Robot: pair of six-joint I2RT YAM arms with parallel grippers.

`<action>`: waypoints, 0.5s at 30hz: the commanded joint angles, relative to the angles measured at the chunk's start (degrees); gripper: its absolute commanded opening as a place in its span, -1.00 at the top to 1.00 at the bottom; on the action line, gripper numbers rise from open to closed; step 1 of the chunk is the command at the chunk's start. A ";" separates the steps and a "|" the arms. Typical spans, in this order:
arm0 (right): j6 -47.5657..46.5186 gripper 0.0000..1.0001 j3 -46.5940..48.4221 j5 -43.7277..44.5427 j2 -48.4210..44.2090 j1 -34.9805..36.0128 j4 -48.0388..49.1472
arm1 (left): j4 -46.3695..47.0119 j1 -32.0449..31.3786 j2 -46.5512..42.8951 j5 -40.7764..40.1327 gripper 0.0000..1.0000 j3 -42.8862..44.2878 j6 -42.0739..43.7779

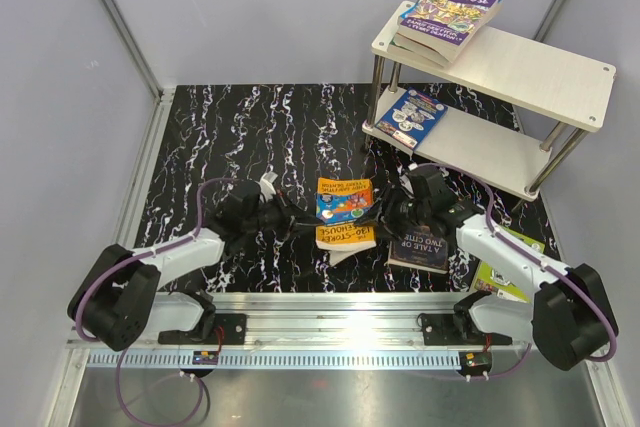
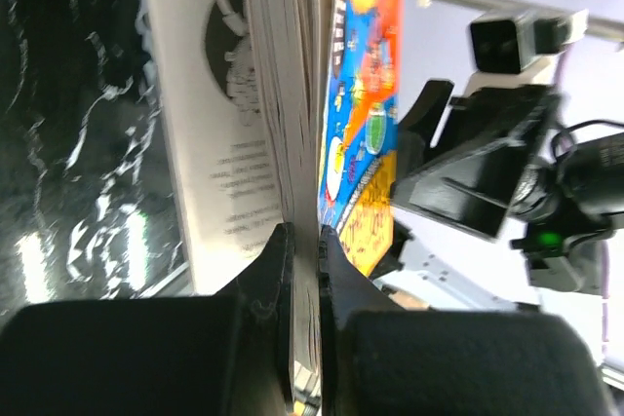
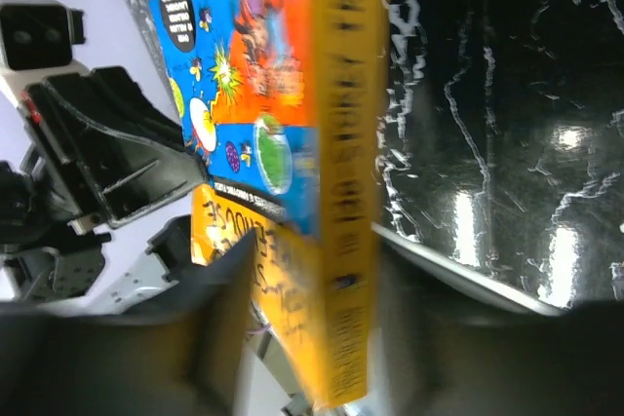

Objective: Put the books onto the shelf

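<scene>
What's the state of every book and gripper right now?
orange book: pinched at its pages by left gripper
left gripper: shut on orange book
right gripper: astride orange book's spine, grip unclear
dark book: flat on table
lime-green book: flat on table
blue book: on shelf lower board
book stack: on top board

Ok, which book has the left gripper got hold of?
The central orange-and-blue book, pinched in the left gripper. The dark book and lime-green book lie flat on the table; the rest sit on the shelf.
</scene>
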 commanded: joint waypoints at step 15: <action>-4.97 1.00 15.33 -1.12 -1.37 -5.43 -7.86 | -17.00 -2.31 -3.89 -0.44 -0.11 17.58 13.45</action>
